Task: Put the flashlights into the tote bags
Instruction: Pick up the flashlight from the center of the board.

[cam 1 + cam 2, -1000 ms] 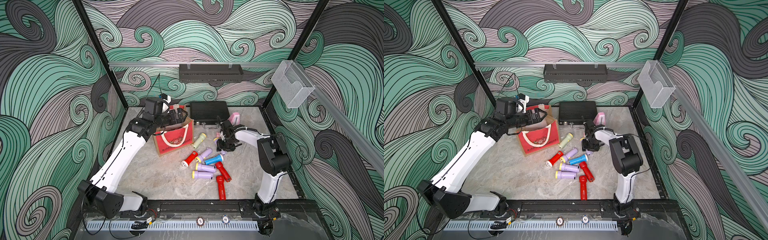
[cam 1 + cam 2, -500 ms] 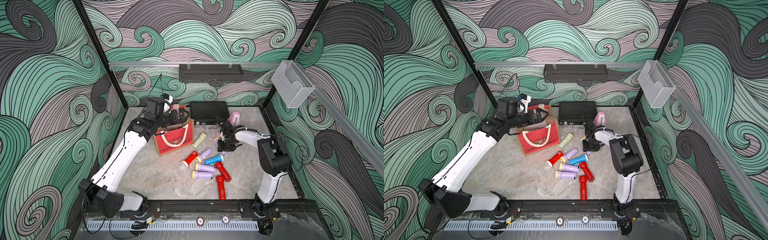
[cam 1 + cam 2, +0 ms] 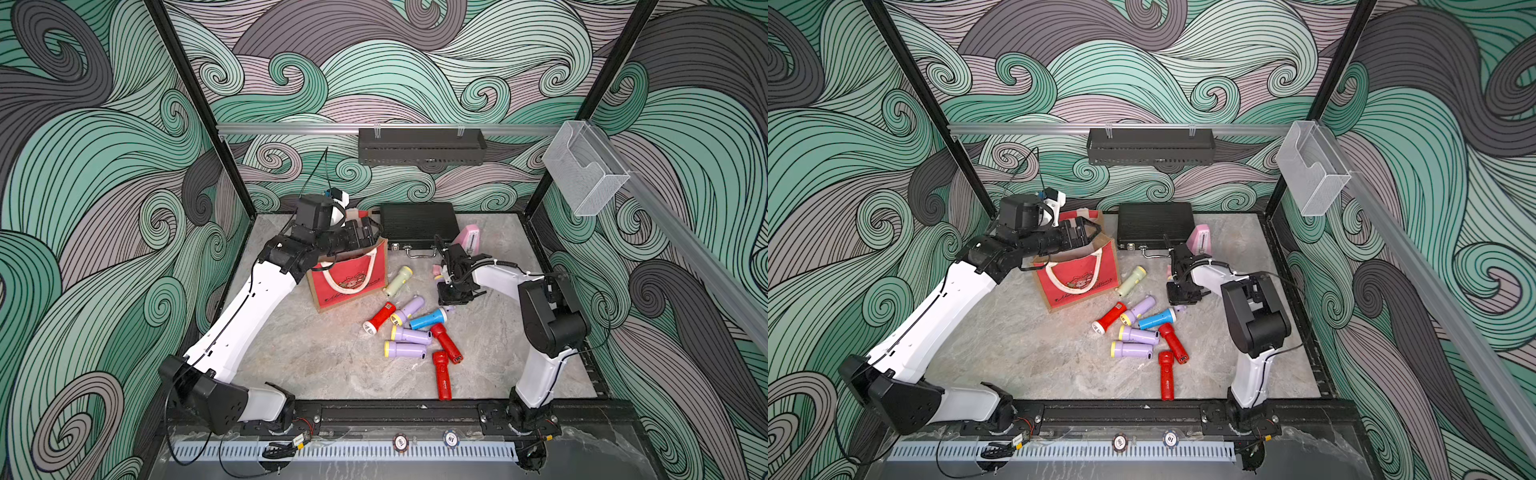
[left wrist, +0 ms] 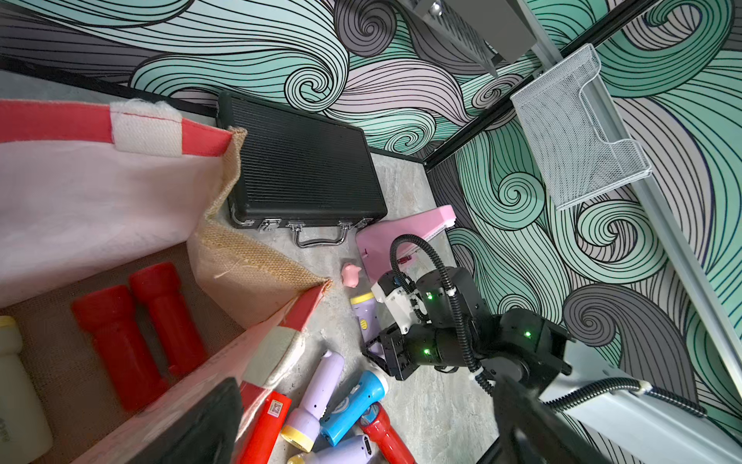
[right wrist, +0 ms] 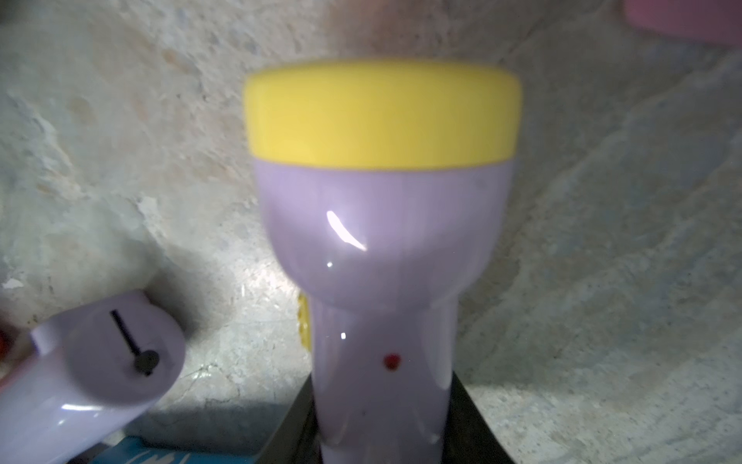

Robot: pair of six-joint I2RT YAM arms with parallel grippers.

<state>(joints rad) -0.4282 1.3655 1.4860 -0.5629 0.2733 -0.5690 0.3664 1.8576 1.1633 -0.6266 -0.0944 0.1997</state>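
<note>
The tote bag (image 3: 353, 278) stands open at the back left, red front toward me. Over its mouth hovers my left gripper (image 3: 1088, 230), open and empty. The left wrist view shows two red flashlights (image 4: 116, 341) and a pale one (image 4: 16, 385) on the bag's floor. My right gripper (image 3: 453, 293) is down on the table, shut on a lilac flashlight with a yellow head (image 5: 381, 241). Several more flashlights lie loose in the middle: a pale green one (image 3: 398, 280), a blue one (image 3: 428, 319), lilac ones (image 3: 405, 350) and red ones (image 3: 442, 374).
A black ribbed case (image 3: 419, 224) lies at the back, with a pink metronome (image 3: 469, 239) beside it. A tiny pink lump (image 4: 351, 275) rests close to my right gripper. A wire basket (image 3: 586, 170) and a black shelf (image 3: 419, 145) hang on the walls.
My right gripper's jaws have closed on the lilac flashlight. The left arm has stayed over the bag with hardly any shift.
</note>
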